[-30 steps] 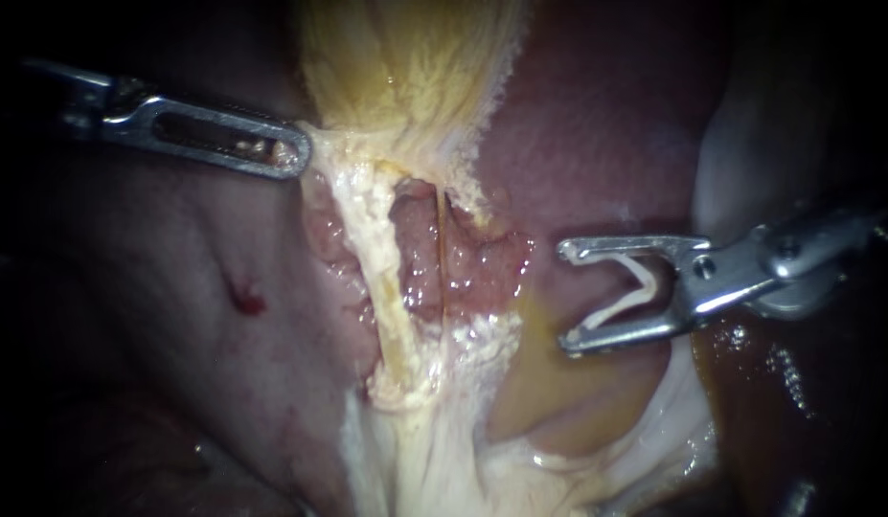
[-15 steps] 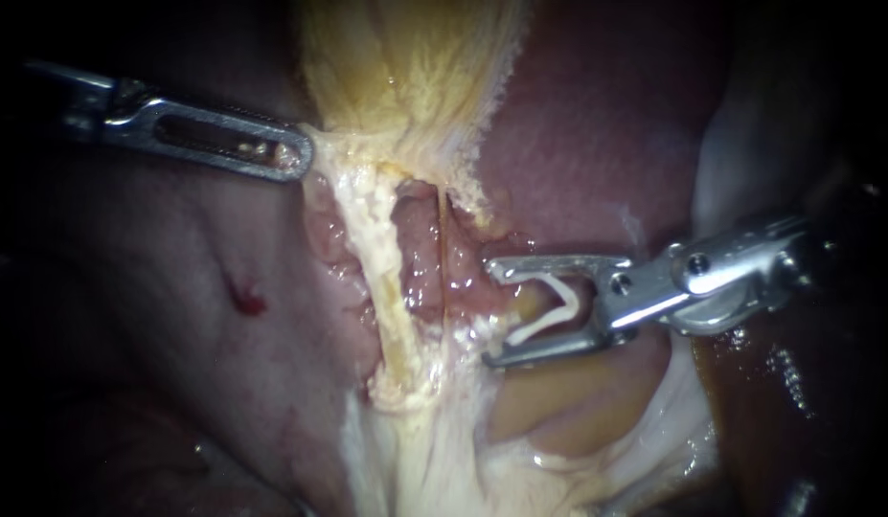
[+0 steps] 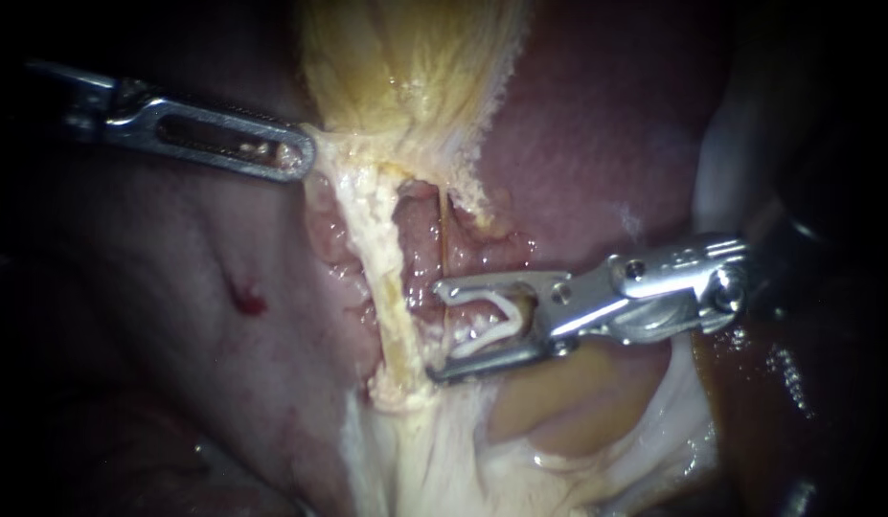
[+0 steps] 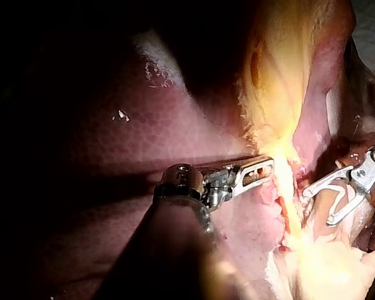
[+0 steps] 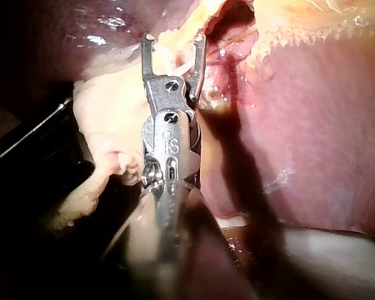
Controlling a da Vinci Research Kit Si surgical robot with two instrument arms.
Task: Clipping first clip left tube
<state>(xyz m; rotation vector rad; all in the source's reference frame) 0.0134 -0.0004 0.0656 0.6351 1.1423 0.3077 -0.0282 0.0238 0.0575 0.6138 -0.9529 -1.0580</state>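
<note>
At the upper left of the endoscope view, the left instrument (image 3: pixel 292 156) reaches in with its jaws lying together. Their tip pinches the pale fringe where the yellow gallbladder (image 3: pixel 405 67) narrows at its lower end.

From there the left tube (image 3: pixel 381 273), a thick, pale yellow strand, runs down towards the near side. A thin tube (image 3: pixel 442 239) runs just to its right, and raw pink tissue shows between the two.

The right instrument (image 3: pixel 439 330) comes in from the right, low across the reddish liver (image 3: pixel 597 144). Its jaws stand wide apart and hold a white V-shaped clip (image 3: pixel 487 335) between them, one leg against each jaw, with the open side facing left. The thin tube crosses the gap close to the jaw tips. The tips themselves are just to the right of the left tube. The lower one is almost against the pale tissue at the tube's base, and the tube is not between the jaws.

In the right wrist view the two jaws are spread like a fork, with pale tissue ahead of them.
</note>
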